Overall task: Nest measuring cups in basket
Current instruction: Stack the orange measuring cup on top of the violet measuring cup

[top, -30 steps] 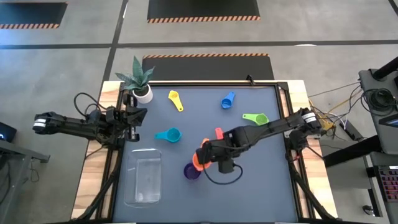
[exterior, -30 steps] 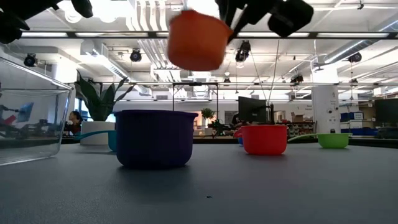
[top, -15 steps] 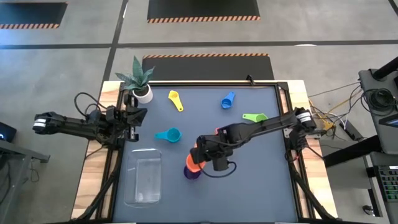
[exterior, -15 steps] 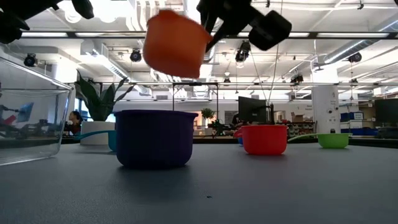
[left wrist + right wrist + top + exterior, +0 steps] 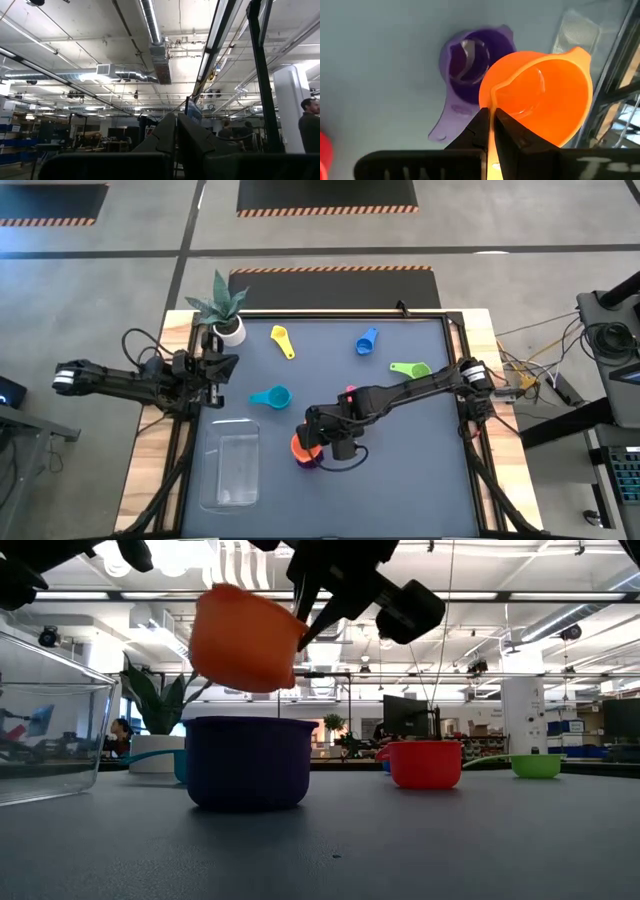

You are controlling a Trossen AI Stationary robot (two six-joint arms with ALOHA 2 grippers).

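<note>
Right tool [image 5: 491, 131] pinches orange cup [image 5: 545, 95] above purple cup [image 5: 470, 65].

Orange cup [image 5: 547, 95] pinched in the right gripper [image 5: 490, 131]: glossy translucent plastic, smooth, light glints inside. Purple cup [image 5: 472, 65] just below it: same shiny plastic. Gripper fingers [image 5: 512, 134]: matt black, hard plastic look. Basket [image 5: 232, 470], well off from the gripper: clear smooth plastic. Table [image 5: 420, 480]: dark matt top, light wood edges.
</note>
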